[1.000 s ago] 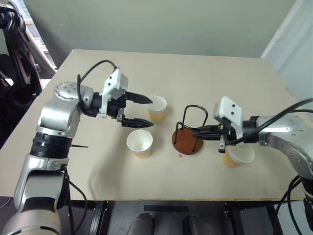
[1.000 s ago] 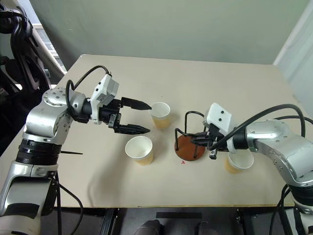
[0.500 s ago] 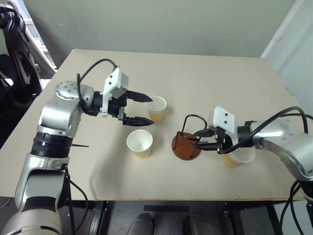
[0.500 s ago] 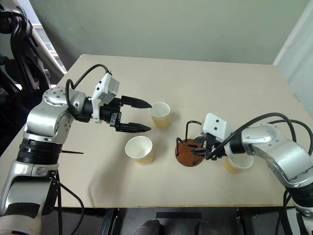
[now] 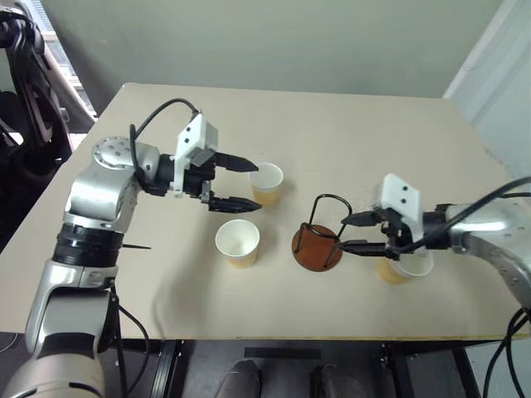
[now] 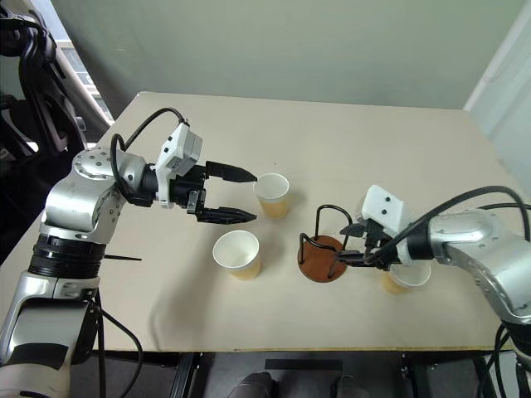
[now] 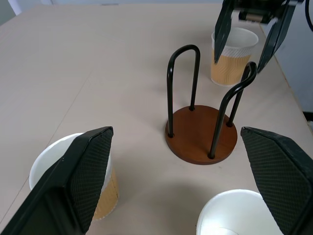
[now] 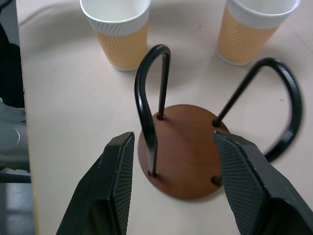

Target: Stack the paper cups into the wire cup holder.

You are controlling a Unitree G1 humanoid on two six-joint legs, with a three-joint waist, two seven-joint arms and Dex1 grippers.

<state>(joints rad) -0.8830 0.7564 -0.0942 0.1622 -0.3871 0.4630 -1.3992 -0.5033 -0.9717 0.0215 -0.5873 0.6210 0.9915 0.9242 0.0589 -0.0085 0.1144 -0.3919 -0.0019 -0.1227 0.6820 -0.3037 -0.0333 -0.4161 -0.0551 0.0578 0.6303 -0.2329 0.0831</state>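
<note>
The holder [image 5: 318, 240] sits upright mid-table [image 5: 348, 141], brown disc base with two black wire loops, and no cup in it. The right gripper [image 5: 350, 233] is right beside it on the robot's right, jaws parted with nothing between them (the wrist view looks straight past its fingers [image 8: 117, 181] at the loops). Just behind that gripper stands one cup [image 5: 405, 267]. The other two cups are on the holder's left: one [image 5: 237, 242] nearer the front edge, one [image 5: 266, 184] farther back. The left gripper [image 5: 242, 184] hangs spread wide and empty, its far fingertip just at the back cup's rim, the near one above the gap between the two cups.
</note>
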